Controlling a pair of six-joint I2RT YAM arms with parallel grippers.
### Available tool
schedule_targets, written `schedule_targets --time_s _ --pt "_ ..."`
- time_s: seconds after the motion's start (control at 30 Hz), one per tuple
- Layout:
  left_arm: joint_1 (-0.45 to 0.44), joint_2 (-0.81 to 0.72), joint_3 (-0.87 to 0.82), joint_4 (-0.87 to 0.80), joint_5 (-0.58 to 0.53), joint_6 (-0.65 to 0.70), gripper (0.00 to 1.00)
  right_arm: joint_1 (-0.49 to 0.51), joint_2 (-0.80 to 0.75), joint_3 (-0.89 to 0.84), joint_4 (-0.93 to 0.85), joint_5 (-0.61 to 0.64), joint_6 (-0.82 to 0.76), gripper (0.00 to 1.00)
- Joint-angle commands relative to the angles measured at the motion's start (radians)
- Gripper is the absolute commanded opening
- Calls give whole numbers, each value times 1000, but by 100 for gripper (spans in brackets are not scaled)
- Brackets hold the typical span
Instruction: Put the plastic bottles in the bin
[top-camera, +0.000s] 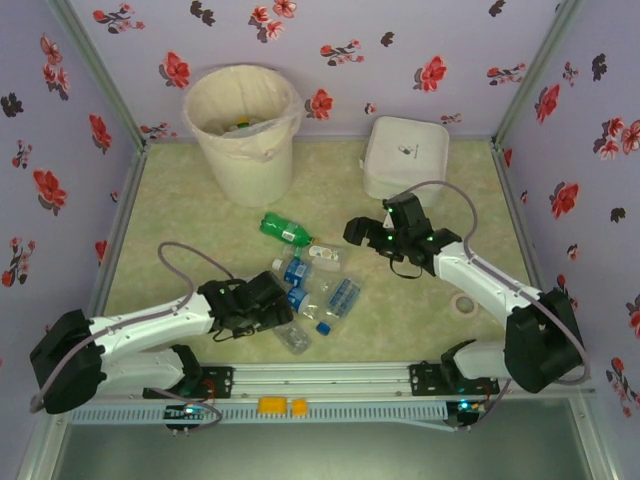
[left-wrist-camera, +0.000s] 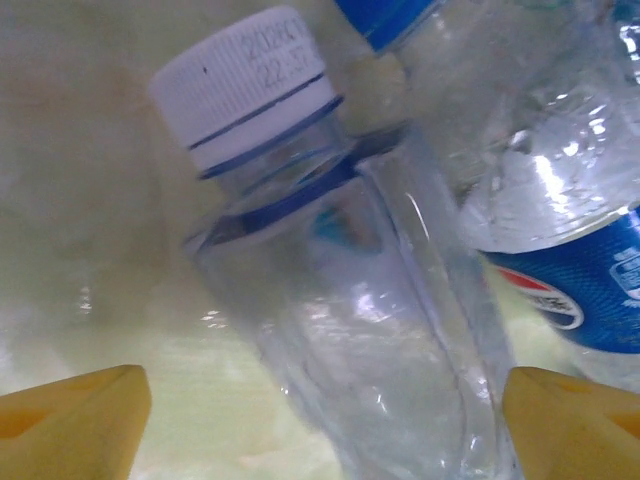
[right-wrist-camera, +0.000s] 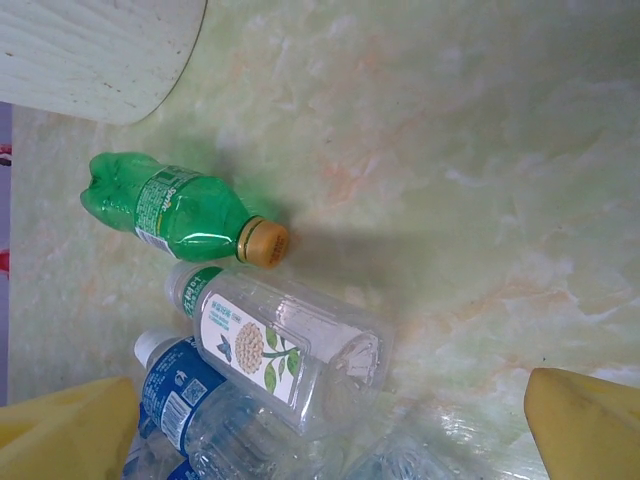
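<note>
Left wrist view: left hand spread wide, straddling a clear white-capped bottle lying on the worktop, bin well apart at the back, so I'd close squarely on the body, not the slippery neck.

Left arm, right arm: white links, black joints, grey cables, yellow end effector fingers.
</note>
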Motion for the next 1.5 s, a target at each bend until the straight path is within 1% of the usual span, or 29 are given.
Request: schedule_targets --time_s 0.0,0.17,0.27,0.3,0.37,0.43,0.53,0.6,0.7,0.93,1.17,1.23,1.3,1.37,1.47 --pt "5 36 -57 -21 6 -14 87 4 -28 -11 17 32 0 100" --pt "28 54 -65 -8 -6 -2 82 4 -24 -1 12 34 0 100" --pt "41 54 -66 -3 -15 13 77 4 -19 4 7 33 -3 100" --pt "47 54 -67 -2 -19 18 74 4 -18 4 5 33 -2 100" --pt "59 54 -73 -4 -22 24 64 4 -16 5 4 32 -2 100" --pt "72 48 -80 -8 -22 26 56 4 -17 6 3 34 -1 100" --pt "104 25 -90 -22 -30 37 51 5 -20 7 3 38 1 100" --pt "139 -4 -88 -41 -47 57 49 4 -20 8 1 43 0 100" --pt "228 -63 -81 -59 -78 106 49 4 -16 9 7 43 3 100" --pt "548 -203 -32 -35 -150 257 49 4 -3 14 18 36 7 100" --pt "863 -253 92 140 -166 376 45 4 -4 17 18 37 10 100" --pt "932 -252 141 221 -163 416 44 4 -9 14 18 38 11 100" --pt "988 -225 216 285 -160 455 43 4 -15 9 17 41 10 100" --pt "1025 -179 323 332 -147 503 42 4 -14 8 11 43 9 100" --pt "1030 -100 489 376 -100 583 41 4 -15 5 8 44 11 100"
